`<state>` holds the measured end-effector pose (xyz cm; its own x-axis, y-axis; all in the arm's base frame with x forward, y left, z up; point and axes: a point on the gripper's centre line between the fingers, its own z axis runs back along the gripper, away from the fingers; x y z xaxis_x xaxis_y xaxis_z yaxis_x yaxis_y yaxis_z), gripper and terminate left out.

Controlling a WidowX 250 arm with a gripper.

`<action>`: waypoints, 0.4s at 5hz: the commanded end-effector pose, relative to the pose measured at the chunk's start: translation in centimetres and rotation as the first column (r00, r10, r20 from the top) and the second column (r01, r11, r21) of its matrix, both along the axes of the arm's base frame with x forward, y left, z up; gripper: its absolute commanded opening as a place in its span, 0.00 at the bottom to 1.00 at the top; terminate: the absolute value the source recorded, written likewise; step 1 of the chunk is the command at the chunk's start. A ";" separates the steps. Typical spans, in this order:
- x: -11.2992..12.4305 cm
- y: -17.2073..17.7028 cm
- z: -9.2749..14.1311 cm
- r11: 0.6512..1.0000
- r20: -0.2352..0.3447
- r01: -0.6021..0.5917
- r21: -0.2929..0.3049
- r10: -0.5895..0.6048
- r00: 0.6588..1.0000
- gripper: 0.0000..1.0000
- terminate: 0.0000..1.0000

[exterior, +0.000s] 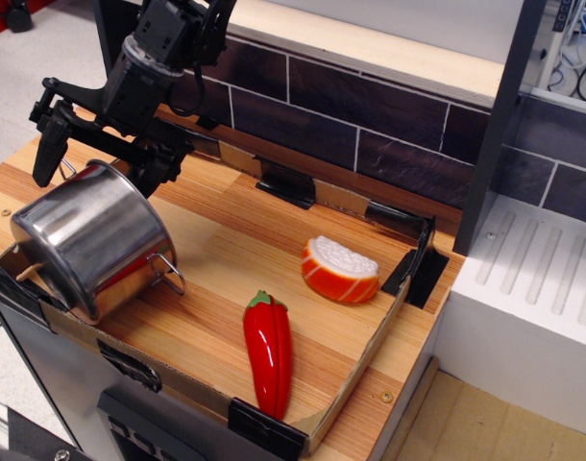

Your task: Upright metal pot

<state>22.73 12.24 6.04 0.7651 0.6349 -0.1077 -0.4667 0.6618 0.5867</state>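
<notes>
The metal pot (93,238) lies tipped on its side at the left front of the wooden board, its mouth facing back and right, its base toward the left front edge. One wire handle (168,273) sticks out at its right. My gripper (99,152) hangs just behind and above the pot. Its black fingers are spread, one finger (45,144) at the far left and the other by the pot's upper rim. It holds nothing.
A red pepper toy (268,351) lies near the front edge. An orange-and-white sushi toy (340,269) sits at the right middle. A low cardboard rim (368,357) with black clips frames the board. A dark tiled wall (370,115) stands behind, a white sink unit (538,298) to the right.
</notes>
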 end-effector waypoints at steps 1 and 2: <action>0.1 0.4 0.9 1.000 0.018 -0.008 0.029 0.008 1.000 0.00 0.00; 0.4 0.7 1.2 0.999 0.018 -0.005 0.040 0.004 1.000 0.00 0.00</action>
